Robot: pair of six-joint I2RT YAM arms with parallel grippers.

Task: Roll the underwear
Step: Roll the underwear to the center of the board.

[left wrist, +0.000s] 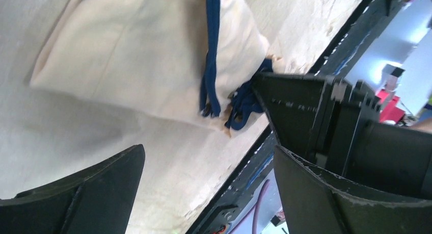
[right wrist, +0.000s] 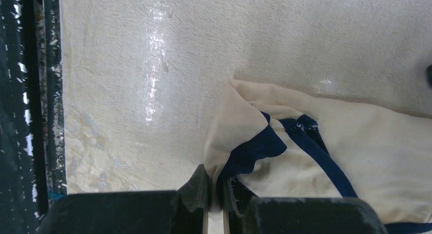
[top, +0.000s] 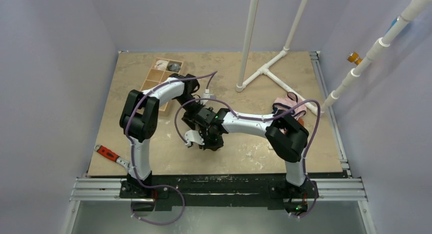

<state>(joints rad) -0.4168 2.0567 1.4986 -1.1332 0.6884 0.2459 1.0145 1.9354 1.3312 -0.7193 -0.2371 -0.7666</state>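
The underwear (right wrist: 326, 142) is tan-beige with dark navy edging and lies bunched on the table. In the top view it is hidden under the two wrists. My right gripper (right wrist: 216, 196) is shut on a folded corner of it, fabric and navy edging pinched between the pads, low over the table (top: 206, 140). My left gripper (left wrist: 209, 152) is wide open and empty, hovering just above the table a little short of the underwear (left wrist: 147, 45). It sits close behind the right wrist (top: 196, 118). The right gripper's black body (left wrist: 316, 111) touches the garment's navy-edged end.
A wooden compartment box (top: 159, 75) stands at the back left. A red-handled tool (top: 107, 153) lies at the front left. A white pipe frame (top: 265, 68) stands at the back. Pink briefs (top: 290, 105) lie at the right. The table's black front rail (right wrist: 30, 117) is near.
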